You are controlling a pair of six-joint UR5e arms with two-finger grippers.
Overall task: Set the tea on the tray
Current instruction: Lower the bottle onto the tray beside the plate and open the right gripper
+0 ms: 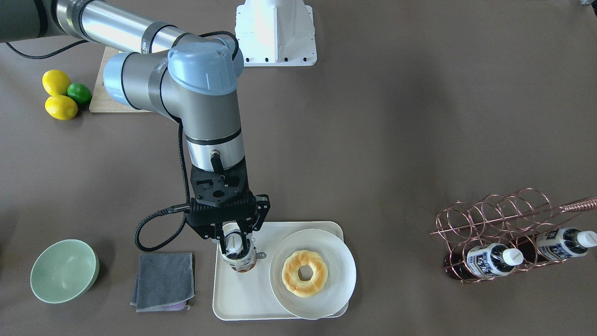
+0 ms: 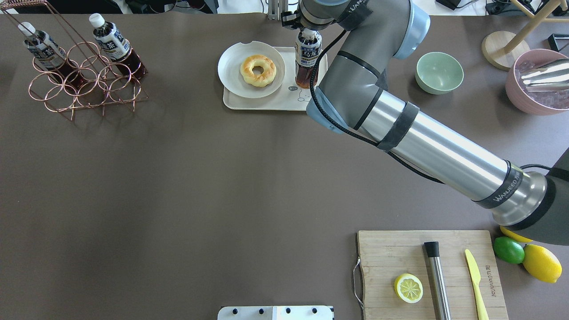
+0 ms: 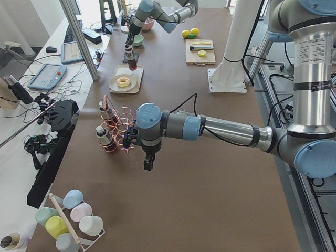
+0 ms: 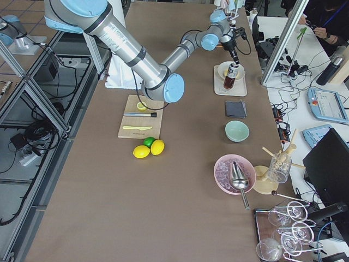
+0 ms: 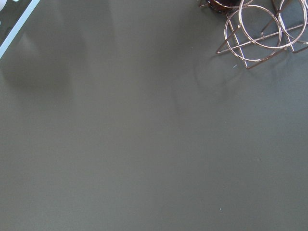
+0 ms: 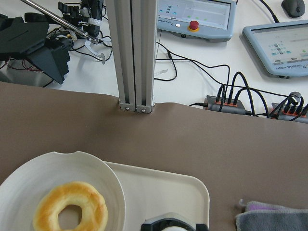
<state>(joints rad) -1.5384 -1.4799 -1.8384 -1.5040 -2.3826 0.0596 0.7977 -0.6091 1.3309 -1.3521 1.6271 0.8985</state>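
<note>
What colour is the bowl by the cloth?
The bowl is pale green; best in front-facing view.

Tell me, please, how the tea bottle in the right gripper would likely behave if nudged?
The tea is tall and narrow-based, standing upright, so it probably tips easily. Filled with dark liquid, it is likely heavy for its size. Its round body would probably roll if it fell.

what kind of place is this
Likely a robotics lab: teach pendants and cables lie beside the table, an aluminium frame post stands at its edge, and the right gripper holds a tea bottle.
</note>
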